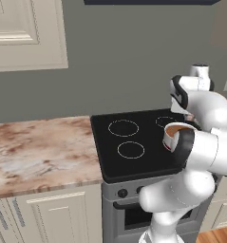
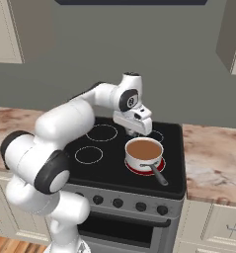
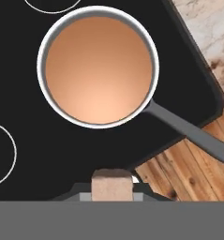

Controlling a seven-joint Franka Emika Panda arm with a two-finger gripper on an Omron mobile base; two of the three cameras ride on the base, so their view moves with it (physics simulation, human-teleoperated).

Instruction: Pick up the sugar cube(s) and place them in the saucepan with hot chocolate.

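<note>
The white arm rises from the base, bends at the elbow and reaches forward over the black stove top (image 2: 109,148), its wrist turned downward so that the hand (image 2: 134,132) hangs above the cooking area, just behind the saucepan (image 2: 144,154) as the right base view shows it. In the left base view the arm's own links cover most of the pan, and only a part of its pale rim and white side (image 1: 168,137) shows past the forearm.

From the hand view, one sugar cube (image 3: 112,184) sits pinched at the bottom edge, with the hand (image 3: 112,193) closed on it from both sides; the cube is off the surface and held in the air. The saucepan (image 3: 98,65) lies below and ahead of the cube, not directly under it, its brown liquid in full view and its long dark handle (image 3: 188,131) pointing out over the stove's front edge toward the wooden floor (image 3: 179,173).

There is one saucepan, one sugar cube, and four ring-marked burners (image 2: 89,154) on the stove. The marbled surface (image 2: 213,163) runs on either side of the stove.
</note>
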